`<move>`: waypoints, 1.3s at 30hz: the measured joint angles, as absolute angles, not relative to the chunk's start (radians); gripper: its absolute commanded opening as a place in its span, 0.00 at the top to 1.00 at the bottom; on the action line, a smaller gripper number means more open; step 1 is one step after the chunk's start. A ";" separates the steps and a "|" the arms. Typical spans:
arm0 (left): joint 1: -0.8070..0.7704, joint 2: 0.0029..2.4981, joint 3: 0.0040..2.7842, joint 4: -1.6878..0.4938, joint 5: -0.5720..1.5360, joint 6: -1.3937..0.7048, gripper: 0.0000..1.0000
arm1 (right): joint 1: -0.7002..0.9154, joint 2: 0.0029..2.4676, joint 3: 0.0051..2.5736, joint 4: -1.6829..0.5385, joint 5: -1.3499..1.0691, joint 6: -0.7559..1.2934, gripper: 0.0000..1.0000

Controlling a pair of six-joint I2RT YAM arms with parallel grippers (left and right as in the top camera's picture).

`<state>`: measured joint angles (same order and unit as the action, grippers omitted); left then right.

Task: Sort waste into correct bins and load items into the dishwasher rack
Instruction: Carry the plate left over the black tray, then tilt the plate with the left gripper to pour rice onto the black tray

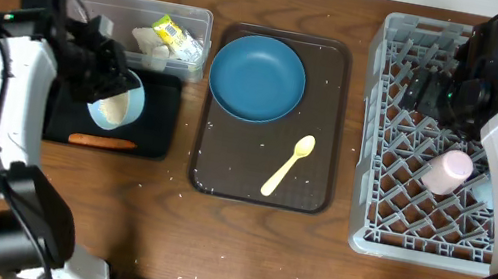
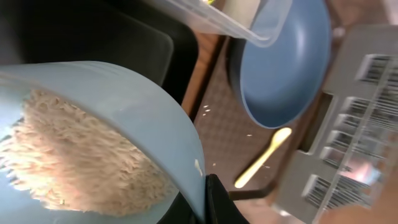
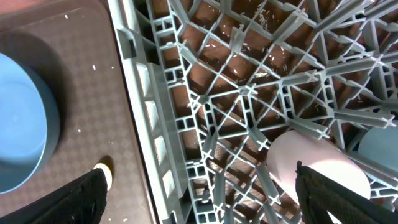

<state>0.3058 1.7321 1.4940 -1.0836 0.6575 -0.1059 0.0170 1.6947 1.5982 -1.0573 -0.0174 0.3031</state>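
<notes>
Closest to our left wrist camera, the pale blue bowl (image 2: 124, 112) fills the view, tipped on its side with a heap of white rice (image 2: 74, 155) lying against its lower wall, and our left gripper (image 1: 108, 86) is clamped tight on its rim. Just below it lies the black tray (image 1: 160, 115), with the small orange carrot along its near edge. So we judge the step in hand to be tipping the rice out as waste into that tray. Behind it sits the clear tub (image 1: 89, 6), holding the yellow-green snack wrapper (image 1: 177, 36) and the crumpled tissue (image 1: 147, 39). The next move calls for a steeper tilt kept over the tray, since stray grains already dot the brown serving tray (image 1: 325, 81) and the table. On that serving tray the blue plate (image 1: 257, 78) and the pale yellow spoon (image 1: 287, 164) have not yet been loaded. Farthest off, the grey dishwasher rack (image 1: 382, 131) holds the pale pink cup (image 1: 448, 171) with a light blue cup (image 3: 379, 146) beside it. Our right gripper (image 3: 199, 190) hovers above them, spread wide and empty.
</notes>
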 measured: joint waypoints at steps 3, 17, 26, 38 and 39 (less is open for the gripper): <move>0.347 1.781 1.494 -1.083 0.741 -0.062 0.94 | 0.017 1.695 1.598 -1.059 -0.017 0.303 0.05; 0.509 1.936 1.483 -1.123 1.091 0.035 0.94 | 0.017 1.695 1.598 -1.067 -0.017 0.303 0.05; 0.595 1.936 1.471 -1.116 1.208 0.058 0.94 | 0.017 1.695 1.598 -1.068 -0.017 0.303 0.05; 0.625 1.937 1.431 -1.117 1.447 0.079 0.94 | 0.017 1.695 1.598 -1.066 -0.017 0.303 0.05; 0.625 1.937 1.431 -1.118 1.463 0.078 0.94 | 0.017 1.695 1.598 -1.066 -0.017 0.303 0.05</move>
